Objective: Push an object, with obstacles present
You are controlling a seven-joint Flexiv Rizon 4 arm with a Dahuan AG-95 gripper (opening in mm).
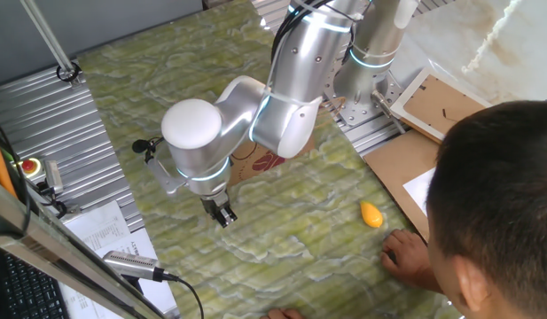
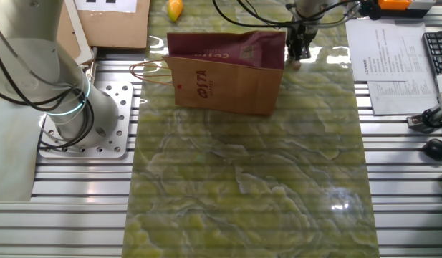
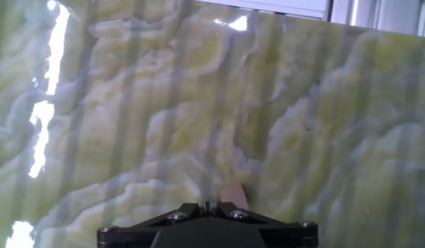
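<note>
Cube [image 3: 234, 195], tiny and pale tan, lies on the green marbled table [image 2: 249, 186] right at the gripper [image 3: 209, 204] tips, touching them or very nearly so as the hand view shows it: it peeks out just ahead of the fingertips and a little to the right of the line between them. In the other fixed view the same speck [image 2: 296, 65] sits under the gripper [image 2: 300, 51], just beside the upper right corner of the Costa paper bag [image 2: 228, 72]. That bag, brown with a maroon top band, lies on its side; from the cube it lies to one side, close but apart, not in the open stretch of table that the hand view shows ahead.

The fingers look pressed together, with no gap visible between them in the hand view and nothing pinched; the one fixed view shows the gripper [image 1: 222, 215] low over the table, the bag [image 1: 255, 162] mostly hidden behind the arm.

What the push turns on is this offset: the cube lies ahead of the closed tips but slightly off their centre, so a straight shove may let it slip past on the right. The cube is too small to tell a long axis. An orange-yellow lump [image 1: 371, 213] lies well away from the bag, near a person's hand [image 1: 413, 257], and seems out of the way.
</note>
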